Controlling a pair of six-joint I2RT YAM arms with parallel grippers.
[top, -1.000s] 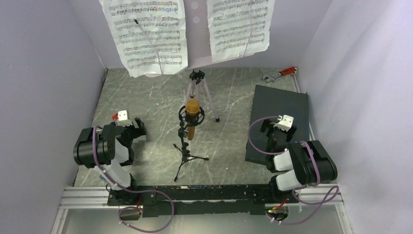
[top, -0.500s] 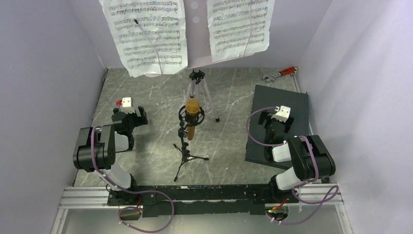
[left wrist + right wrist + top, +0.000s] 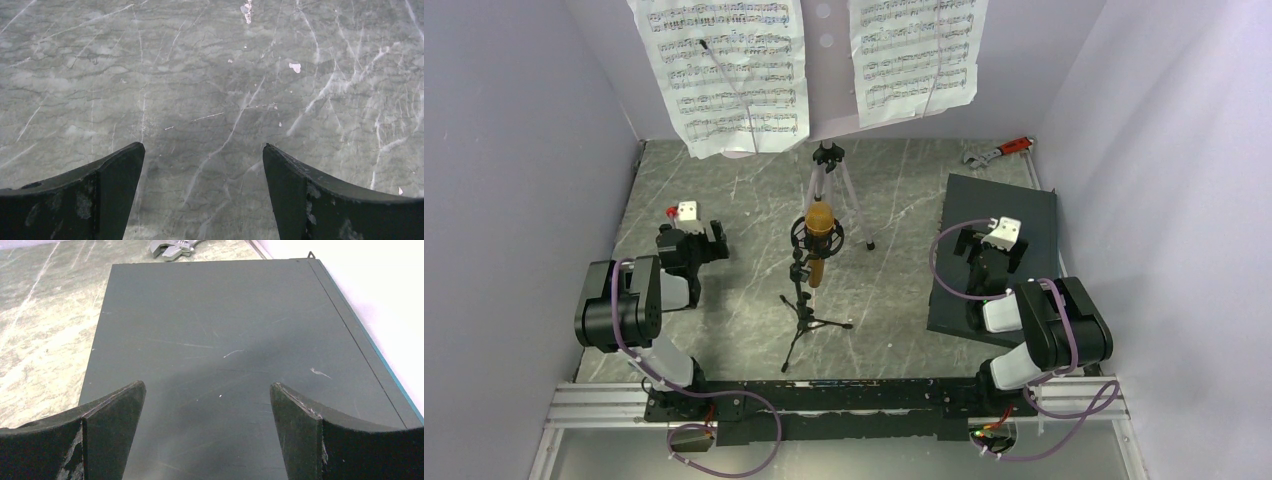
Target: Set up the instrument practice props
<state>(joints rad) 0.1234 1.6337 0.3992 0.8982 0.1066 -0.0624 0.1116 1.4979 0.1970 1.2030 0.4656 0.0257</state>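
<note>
Reading the overhead view: the lilac music stand (image 3: 827, 75) is upright at the far side of the table (image 3: 200, 75), with the left music sheet (image 3: 724, 70) and the right music sheet (image 3: 914, 50) side by side on its desk. The gold microphone (image 3: 820, 222) sits head-up in the ring mount of the black mic stand (image 3: 802, 300), just in front of the music stand's legs and near table centre. The left gripper (image 3: 203, 150) is spread wide and empty, low over bare table, well apart from the mic stand. The right gripper (image 3: 207, 387) is likewise wide and empty, hanging over the dark grey slab (image 3: 240, 350), with the red-handled wrench (image 3: 999, 150) beyond it at the far edge. Judgement: every prop appears placed, so the step in hand is the close-out, not a pick or place. The next move calls for little, probably parking both arms clear without brushing the mic stand's legs. One possible check: the left sheet's lower edge reaches further down than the right's in the overhead view, and I cannot tell whether that is skew or only perspective.
</note>
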